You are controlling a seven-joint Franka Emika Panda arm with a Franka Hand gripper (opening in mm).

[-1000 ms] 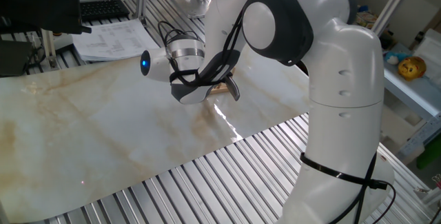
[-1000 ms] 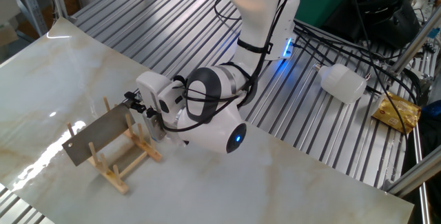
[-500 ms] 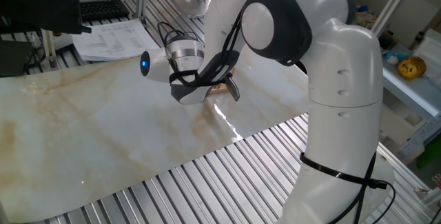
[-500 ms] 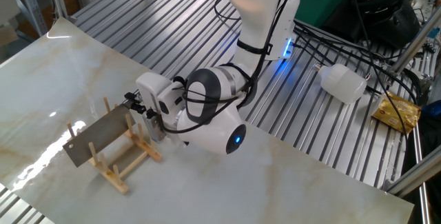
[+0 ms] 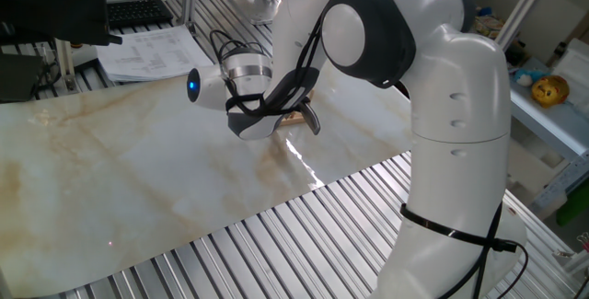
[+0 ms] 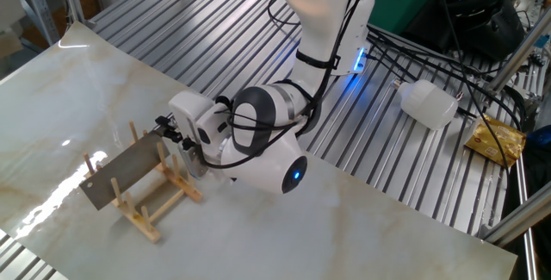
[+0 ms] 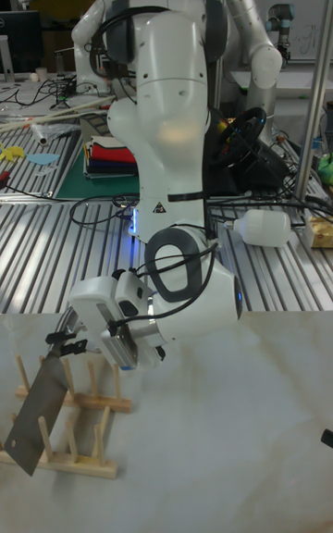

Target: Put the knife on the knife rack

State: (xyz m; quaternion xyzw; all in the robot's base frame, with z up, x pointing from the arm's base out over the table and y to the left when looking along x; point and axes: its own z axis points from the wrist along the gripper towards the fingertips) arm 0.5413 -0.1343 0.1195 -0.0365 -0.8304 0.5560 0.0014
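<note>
Nothing shifts visibly since the earlier frames. Knife (image 6: 120, 174) sits tilted between the pegs of the knife rack (image 6: 157, 201) on the bench (image 6: 362, 237). End effector (image 6: 170, 129) grips its handle. Left: release, retreat.

Dark grey knife (image 6: 119, 173); pale wood knife rack (image 6: 164, 197); cream, brown-veined marble tabletop (image 6: 362, 233); white arm (image 6: 258, 138), glowing blue light.

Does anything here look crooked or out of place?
Only the broad dark grey cleaver: it sits tilted among the light-wood peg rack's dowels, one corner sticking out past the end, with the gripper at its handle.
</note>
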